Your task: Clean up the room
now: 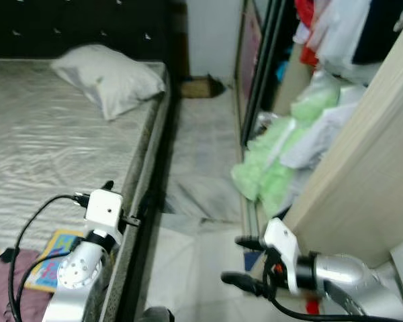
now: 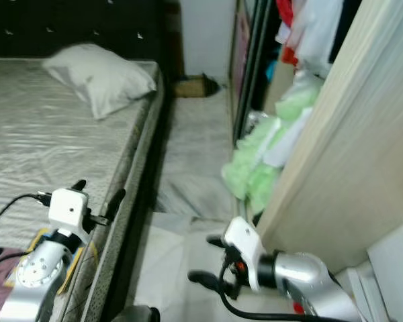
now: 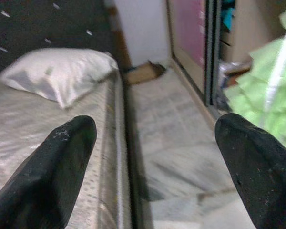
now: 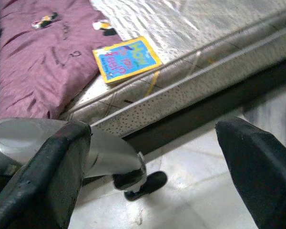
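So the robot's standing in the narrow aisle between the bed [image 1: 47, 154] and the wardrobe [image 1: 363, 174], looking down the gap toward the far wall. Left gripper [image 1: 124, 201] is up right at the edge of the mattress, fingers spread wide apart with nothing between them; in its wrist view they frame the aisle and the bed's edge. Right gripper [image 1: 245, 261] is out over the pale floor [image 1: 188, 268] beside the wardrobe side panel, pointing across toward the bed, also spread open and empty.

Stuff lying around: a white pillow [image 1: 107, 79] at the head of the bed against the dark headboard [image 1: 67, 27], sitting a bit crooked. A yellow and blue kids' book [image 4: 126, 58] lies flat near the mattress edge, touching a maroon cloth [image 4: 43, 62] bunched next to it, with a couple of small things on the cloth I can't make out. Light green fabric [image 1: 269, 161] and some white pieces spill out of the open wardrobe down toward the floor, with clothes hanging above. A small brown box-ish thing [image 1: 200, 87] sits at the far end of the aisle by the wall, too blurry to say more.
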Controlling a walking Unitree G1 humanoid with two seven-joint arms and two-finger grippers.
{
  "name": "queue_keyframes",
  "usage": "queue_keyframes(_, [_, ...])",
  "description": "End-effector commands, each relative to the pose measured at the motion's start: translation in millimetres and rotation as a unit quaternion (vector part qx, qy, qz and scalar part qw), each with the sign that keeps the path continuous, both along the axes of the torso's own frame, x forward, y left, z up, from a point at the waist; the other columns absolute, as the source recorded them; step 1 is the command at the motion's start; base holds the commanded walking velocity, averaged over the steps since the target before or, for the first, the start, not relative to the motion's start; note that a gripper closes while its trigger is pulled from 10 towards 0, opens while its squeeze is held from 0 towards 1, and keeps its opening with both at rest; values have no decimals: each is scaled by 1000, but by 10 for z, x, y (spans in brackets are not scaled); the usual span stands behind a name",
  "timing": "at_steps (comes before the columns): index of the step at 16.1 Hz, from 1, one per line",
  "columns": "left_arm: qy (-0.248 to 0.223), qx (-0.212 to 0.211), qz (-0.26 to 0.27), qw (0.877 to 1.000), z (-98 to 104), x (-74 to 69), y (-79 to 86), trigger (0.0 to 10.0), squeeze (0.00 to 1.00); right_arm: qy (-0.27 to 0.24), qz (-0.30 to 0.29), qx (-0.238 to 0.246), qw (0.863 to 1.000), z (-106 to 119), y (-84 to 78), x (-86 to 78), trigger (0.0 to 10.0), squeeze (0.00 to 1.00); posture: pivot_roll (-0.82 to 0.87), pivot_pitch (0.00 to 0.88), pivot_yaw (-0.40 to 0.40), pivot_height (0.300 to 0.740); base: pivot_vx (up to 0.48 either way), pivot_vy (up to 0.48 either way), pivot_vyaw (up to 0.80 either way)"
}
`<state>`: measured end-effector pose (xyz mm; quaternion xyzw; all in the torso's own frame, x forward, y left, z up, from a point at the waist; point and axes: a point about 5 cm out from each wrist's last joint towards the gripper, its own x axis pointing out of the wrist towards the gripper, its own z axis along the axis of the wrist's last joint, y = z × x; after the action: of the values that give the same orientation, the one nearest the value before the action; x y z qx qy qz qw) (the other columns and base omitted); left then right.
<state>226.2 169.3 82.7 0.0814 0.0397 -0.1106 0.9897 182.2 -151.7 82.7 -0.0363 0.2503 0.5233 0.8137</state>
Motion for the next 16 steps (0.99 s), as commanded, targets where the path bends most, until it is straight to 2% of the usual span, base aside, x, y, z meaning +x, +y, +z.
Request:
queue_keyframes(1, [0,-3,-11,1000,2,-14,-56,10000,0,5,0,-2,1000,-42,-8,-3,10000,0,-66,21,-3,740,0,0,800])
queue_keyframes(2, [0,-4,-12,1000,-1,-13,-66,10000,0,-5,5,18,1000,-5,70,57,10000,0,-65,20,-5,740,0,0,800])
queue_keyframes(4, [0,-4,-12,1000,-2,-12,-69,10000,0,-23,-1,18,1000,15,93,99,10000,0,-63,20,-7,740,0,0,800])
queue_keyframes(5, [0,-3,-10,1000,-1,-7,-62,10000,0,-66,-15,17,998,60,146,196,10000,0,-61,21,-8,740,0,0,800])
queue_keyframes(8, [-3,4,1,1000,0,-14,-53,10000,0,-130,-113,36,984,120,224,435,10000,0,-57,23,-12,740,0,0,800])
queue_keyframes(9, [-5,8,9,1000,2,-18,-50,10000,0,-139,-156,50,977,132,253,496,10000,0,-54,24,-13,740,0,0,800])
queue_keyframes(11, [-4,8,10,1000,-11,-29,-69,10000,0,-152,-187,63,968,124,367,517,10000,0,-50,23,-14,740,0,0,800])
queue_keyframes(14, [-3,1,10,1000,-9,-21,-79,10000,0,-149,-213,88,962,109,485,552,10000,0,-43,24,-13,740,0,0,800])
queue_keyframes(16, [-5,3,10,1000,0,-11,-80,10000,0,-154,-215,90,960,110,496,571,10000,0,-42,22,-12,740,0,0,797])
